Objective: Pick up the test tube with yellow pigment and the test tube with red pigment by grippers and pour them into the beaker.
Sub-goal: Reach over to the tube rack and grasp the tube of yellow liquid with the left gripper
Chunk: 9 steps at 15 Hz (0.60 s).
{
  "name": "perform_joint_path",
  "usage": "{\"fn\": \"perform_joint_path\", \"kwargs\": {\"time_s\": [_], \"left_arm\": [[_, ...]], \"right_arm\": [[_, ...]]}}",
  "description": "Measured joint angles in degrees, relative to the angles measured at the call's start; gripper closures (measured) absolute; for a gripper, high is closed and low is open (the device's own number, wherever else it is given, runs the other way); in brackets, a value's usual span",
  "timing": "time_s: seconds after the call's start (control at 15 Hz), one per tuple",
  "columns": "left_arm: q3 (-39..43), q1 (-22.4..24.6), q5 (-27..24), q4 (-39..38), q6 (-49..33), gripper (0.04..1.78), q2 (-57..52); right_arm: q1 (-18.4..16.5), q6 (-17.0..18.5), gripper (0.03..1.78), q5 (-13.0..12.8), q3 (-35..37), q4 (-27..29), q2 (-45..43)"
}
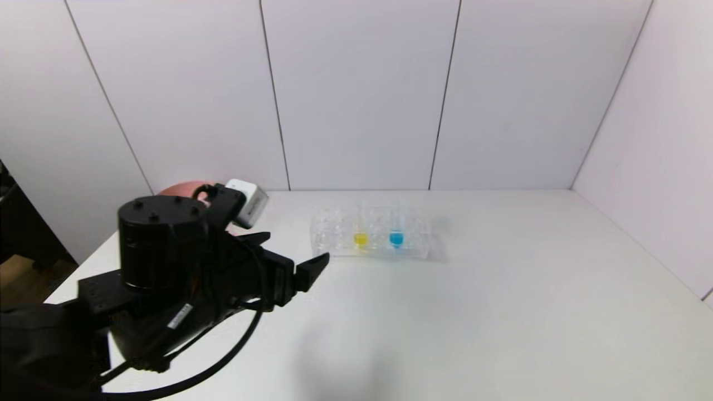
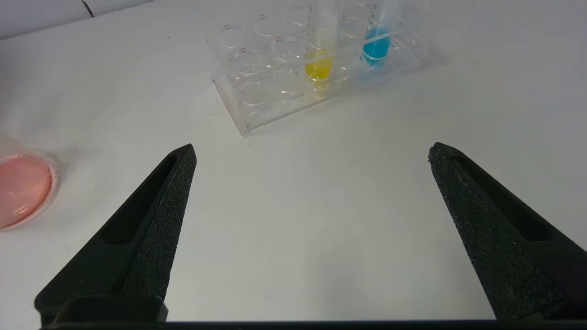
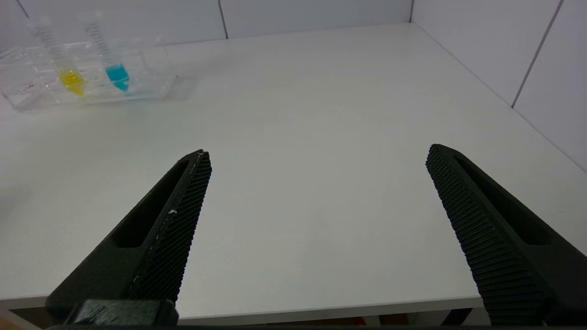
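The slim clear test tube with yellow pigment [image 1: 361, 234] stands in the clear many-holed plastic rack [image 1: 328, 236] toward the counter's far edge, beside a like blue-filled tube [image 1: 396, 233]. No red tube shows. The black left gripper [image 1: 298, 262] hangs wide open and empty near the left edge; closing off-centre could tip the rack. The head and left wrist views show the pink-filled beaker [image 2: 23, 188]. The right gripper [image 3: 316, 158], likewise agape and empty, appears in its own view alone, over the near edge.

The left gripper [image 1: 298, 257] is matte black, with tapered, rough-textured fingers [image 2: 156, 215] slotted along their outer sides. Behind it sits a black cylindrical joint [image 1: 161, 245] with small screws on top, looped black cables [image 1: 223, 351], what seems a white label, and a white-grey box [image 1: 248, 203]. The right gripper [image 3: 316, 158] has ribbed black fingers.
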Motion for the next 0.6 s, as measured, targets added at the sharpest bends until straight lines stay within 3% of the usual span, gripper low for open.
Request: {"fn": "perform_joint_path", "kwargs": {"time_s": [0.33, 0.6], "left_arm": [[-10.6, -9.5, 20.5, -14.7, -1.4, 0.06, 19.1], [-22.1, -12.3, 31.3, -19.5, -1.0, 0.06, 30.9]], "right_arm": [[0.0, 0.0, 0.1, 0.0, 0.0, 0.0, 0.0], [0.0, 0.0, 0.1, 0.0, 0.0, 0.0, 0.0]]}}
